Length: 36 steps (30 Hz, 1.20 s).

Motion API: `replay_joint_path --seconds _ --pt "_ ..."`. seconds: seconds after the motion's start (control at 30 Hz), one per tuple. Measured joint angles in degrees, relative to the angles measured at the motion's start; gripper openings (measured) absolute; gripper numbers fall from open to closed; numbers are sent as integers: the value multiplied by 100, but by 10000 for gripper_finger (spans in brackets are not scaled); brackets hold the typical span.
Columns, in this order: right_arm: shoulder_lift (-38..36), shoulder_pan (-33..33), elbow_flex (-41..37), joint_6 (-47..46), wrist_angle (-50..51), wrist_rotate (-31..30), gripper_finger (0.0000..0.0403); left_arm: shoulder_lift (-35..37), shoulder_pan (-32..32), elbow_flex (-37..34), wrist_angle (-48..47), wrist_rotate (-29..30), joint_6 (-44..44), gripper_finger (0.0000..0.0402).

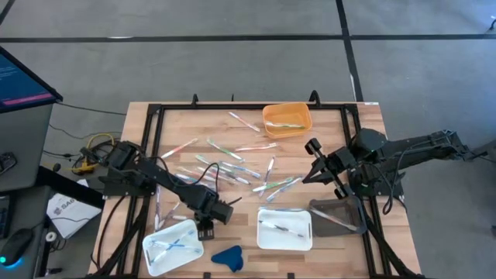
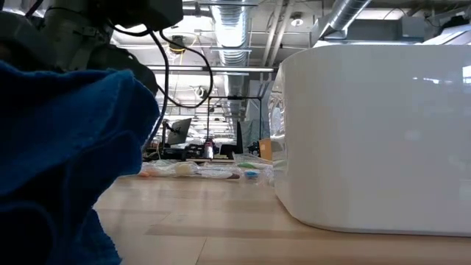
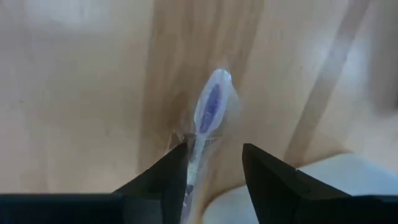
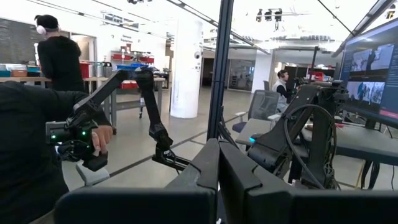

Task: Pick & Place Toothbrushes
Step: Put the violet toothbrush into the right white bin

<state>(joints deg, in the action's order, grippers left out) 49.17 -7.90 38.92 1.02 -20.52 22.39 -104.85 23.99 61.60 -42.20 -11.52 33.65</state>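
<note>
Several thin wrapped toothbrushes [image 1: 232,167] lie scattered on the middle of the wooden table. My left gripper [image 1: 205,230] points down, open, at the right edge of the near-left white tray [image 1: 159,260], which holds toothbrushes [image 1: 172,245]. In the left wrist view one wrapped toothbrush with a purple head [image 3: 211,107] runs between the open fingers [image 3: 214,152], over the wood beside the tray's corner [image 3: 348,186]. My right gripper [image 1: 310,164] waits raised at the right, shut and empty [image 4: 217,162]. My left gripper stands open from above around the handle end of the purple-headed toothbrush. The handle [image 3: 194,163] runs along the inner side of one finger [image 3: 174,177]; whether it touches that finger, I cannot tell. The toothbrush's head end points away from the fingers, over the wood.
An orange bowl [image 1: 287,119] with a toothbrush stands at the far side. A second white tray [image 1: 284,229] holds toothbrushes; a grey tray [image 1: 339,215] sits to its right. A blue cloth [image 1: 227,256] lies at the near edge and fills the low view's left [image 2: 66,162].
</note>
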Motion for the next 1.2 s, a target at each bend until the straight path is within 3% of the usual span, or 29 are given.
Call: replay_joint_path --seconds 0.17,0.37,0.53,0.83,1.07,1.2 --pt "0 0 0 0 1 0 0 12 4 -25 28 401 -32 155" --pt "0 4 2 0 3 0 0 45 9 -195 34 911 -143 133" --pt "0 4 2 62 3 0 0 45 -11 -337 84 1379 -151 98" --pt "0 2 2 109 3 0 0 44 -20 -393 142 1648 -180 9" --pt "0 0 2 107 1 0 0 107 -15 -418 135 2013 -230 5" --pt "0 0 2 112 17 0 0 416 -38 -476 41 2677 -265 5"
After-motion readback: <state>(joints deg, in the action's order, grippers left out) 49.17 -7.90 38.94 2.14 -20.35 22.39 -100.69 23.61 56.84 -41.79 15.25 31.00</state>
